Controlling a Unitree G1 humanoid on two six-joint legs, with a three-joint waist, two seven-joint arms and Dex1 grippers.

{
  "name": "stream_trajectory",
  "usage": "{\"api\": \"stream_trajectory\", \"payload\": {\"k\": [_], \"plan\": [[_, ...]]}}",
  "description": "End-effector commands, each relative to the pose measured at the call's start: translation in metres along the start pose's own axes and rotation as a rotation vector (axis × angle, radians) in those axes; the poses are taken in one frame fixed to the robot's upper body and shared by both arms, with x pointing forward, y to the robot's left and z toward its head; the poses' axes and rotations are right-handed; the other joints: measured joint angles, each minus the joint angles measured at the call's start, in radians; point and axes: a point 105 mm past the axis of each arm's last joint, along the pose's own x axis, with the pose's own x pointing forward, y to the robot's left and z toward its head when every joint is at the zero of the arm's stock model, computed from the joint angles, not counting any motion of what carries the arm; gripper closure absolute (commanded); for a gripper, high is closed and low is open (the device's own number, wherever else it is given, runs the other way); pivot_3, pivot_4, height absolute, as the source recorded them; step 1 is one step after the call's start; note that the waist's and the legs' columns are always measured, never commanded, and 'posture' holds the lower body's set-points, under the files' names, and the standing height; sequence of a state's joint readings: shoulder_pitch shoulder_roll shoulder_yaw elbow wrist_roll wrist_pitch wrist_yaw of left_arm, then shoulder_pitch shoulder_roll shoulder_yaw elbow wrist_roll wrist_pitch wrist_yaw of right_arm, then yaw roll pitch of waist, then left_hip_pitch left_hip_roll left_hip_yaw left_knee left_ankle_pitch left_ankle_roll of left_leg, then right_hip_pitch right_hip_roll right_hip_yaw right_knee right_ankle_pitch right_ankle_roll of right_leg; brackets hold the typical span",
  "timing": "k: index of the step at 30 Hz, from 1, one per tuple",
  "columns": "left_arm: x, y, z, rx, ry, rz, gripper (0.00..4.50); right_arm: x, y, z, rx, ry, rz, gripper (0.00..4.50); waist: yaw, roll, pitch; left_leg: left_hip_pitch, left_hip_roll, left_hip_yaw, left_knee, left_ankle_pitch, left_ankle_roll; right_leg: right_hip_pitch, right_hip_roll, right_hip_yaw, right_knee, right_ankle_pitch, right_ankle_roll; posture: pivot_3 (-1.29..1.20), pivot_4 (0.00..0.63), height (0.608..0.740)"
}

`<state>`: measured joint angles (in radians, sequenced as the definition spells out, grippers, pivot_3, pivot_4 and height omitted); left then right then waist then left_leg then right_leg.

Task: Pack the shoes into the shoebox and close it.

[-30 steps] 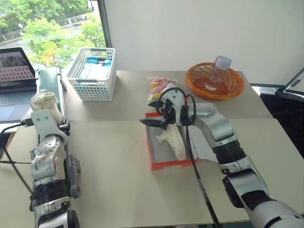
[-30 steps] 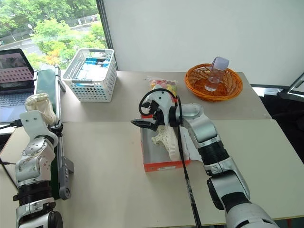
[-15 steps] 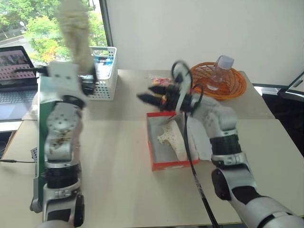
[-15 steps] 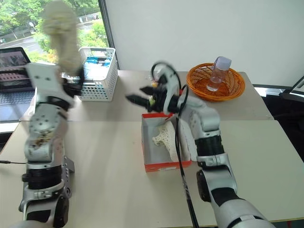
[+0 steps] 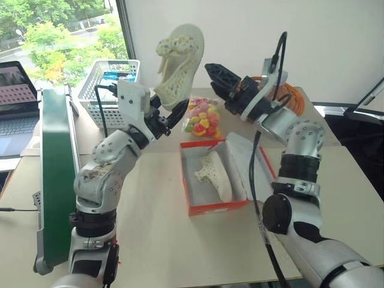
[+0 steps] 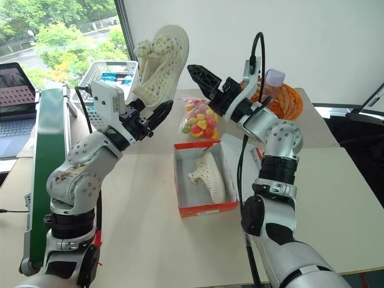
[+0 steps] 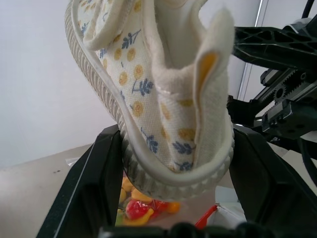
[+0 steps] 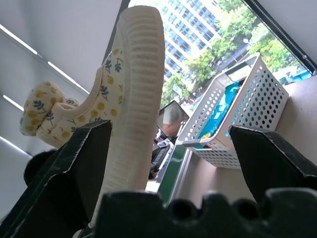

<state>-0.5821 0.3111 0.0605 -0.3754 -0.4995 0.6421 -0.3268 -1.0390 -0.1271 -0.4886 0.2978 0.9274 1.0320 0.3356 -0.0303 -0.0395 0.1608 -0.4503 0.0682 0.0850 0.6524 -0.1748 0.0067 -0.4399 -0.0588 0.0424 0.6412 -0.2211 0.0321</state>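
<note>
Table point(image 5: 150, 240): two shoes, one shoe point(image 5: 179, 63) raised, one shoe point(image 5: 217, 174) in one shoebox point(image 5: 216, 207).

Bench point(image 5: 150, 228), pale beige top. Centre: open red-orange shoebox point(image 5: 211, 207), one cream shoe point(image 5: 216, 175) inside. At 12 o'clock of it: bag of coloured toy fruit. At 10 o'clock: white mesh basket point(image 5: 111, 90). At 1 o'clock: orange woven basket point(image 5: 294, 99). Far 9 o'clock: laptop point(image 5: 18, 96).
</note>
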Motion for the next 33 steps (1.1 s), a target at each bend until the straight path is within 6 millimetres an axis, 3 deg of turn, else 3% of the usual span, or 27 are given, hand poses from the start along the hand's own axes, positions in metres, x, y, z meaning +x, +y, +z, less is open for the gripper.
{"api": "stream_trajectory", "payload": {"k": [1,6,14,19,25,28,29,30,31,33], "plan": [[0.002,-0.018,0.006,0.021,-0.023,-0.073,1.81,-0.001,0.02,0.013,-0.024,-0.047,0.06,0.0,0.0,0.0,0.0,0.0,0.0,0.0,0.0,0.0,0.0,0.0,0.0,0.0,0.0,0.0,0.0,0.0,0.15,0.74],[0.001,-0.035,-0.01,-0.015,0.029,-0.141,1.81,-0.001,0.021,0.013,-0.035,-0.04,0.054,0.0,0.0,0.0,0.0,0.0,0.0,0.0,0.0,0.0,0.0,0.0,0.0,0.0,0.0,0.0,0.0,0.0,0.15,0.74],[0.006,-0.049,-0.011,-0.038,0.026,-0.2,1.81,0.002,0.018,0.004,-0.039,-0.004,0.04,0.0,0.0,0.0,0.0,0.0,0.0,0.0,0.0,0.0,0.0,0.0,0.0,0.0,0.0,0.0,0.0,0.0,0.15,0.74],[0.007,-0.048,-0.01,-0.032,0.026,-0.204,1.81,0.001,0.018,-0.001,-0.036,0.015,0.044,1.39,0.0,0.0,0.0,0.0,0.0,0.0,0.0,0.0,0.0,0.0,0.0,0.0,0.0,0.0,0.0,0.0,0.15,0.74],[0.0,-0.046,-0.018,-0.035,0.083,-0.21,1.81,-0.002,0.017,0.001,-0.04,0.015,0.042,3.5,-0.001,0.0,0.0,0.0,0.0,0.0,0.0,0.0,0.0,0.0,0.0,0.0,0.0,0.0,0.0,0.0,0.15,0.74],[-0.001,-0.042,-0.019,-0.024,0.098,-0.198,1.81,-0.002,0.017,0.001,-0.043,0.015,0.04,3.91,-0.003,0.0,0.0,0.0,0.0,0.0,0.0,0.0,0.0,0.0,0.0,0.0,0.0,0.0,0.0,0.0,0.15,0.74],[-0.003,-0.039,-0.019,-0.027,0.1,-0.194,0.96,-0.002,0.017,0.002,-0.045,0.014,0.039,3.95,-0.004,0.0,0.0,0.0,0.0,0.0,0.0,0.0,0.0,0.0,0.0,0.0,0.0,0.0,0.0,0.0,0.15,0.74],[-0.006,-0.037,-0.019,-0.016,0.109,-0.201,0.73,-0.002,0.017,0.003,-0.049,0.013,0.037,3.96,-0.004,0.0,0.0,0.0,0.0,0.0,0.0,0.0,0.0,0.0,0.0,0.0,0.0,0.0,0.0,0.0,0.15,0.74],[-0.009,-0.032,-0.018,0.0,0.117,-0.191,0.22,-0.001,0.017,0.004,-0.054,0.01,0.037,3.99,-0.006,0.0,0.0,0.0,0.0,0.0,0.0,0.0,0.0,0.0,0.0,0.0,0.0,0.0,0.0,0.0,0.15,0.74],[-0.012,-0.025,-0.016,0.011,0.132,-0.184,0.0,-0.001,0.017,0.007,-0.062,0.006,0.038,4.02,-0.008,0.0,0.0,0.0,0.0,0.0,0.0,0.0,0.0,0.0,0.0,0.0,0.0,0.0,0.0,0.0,0.15,0.74]]}}
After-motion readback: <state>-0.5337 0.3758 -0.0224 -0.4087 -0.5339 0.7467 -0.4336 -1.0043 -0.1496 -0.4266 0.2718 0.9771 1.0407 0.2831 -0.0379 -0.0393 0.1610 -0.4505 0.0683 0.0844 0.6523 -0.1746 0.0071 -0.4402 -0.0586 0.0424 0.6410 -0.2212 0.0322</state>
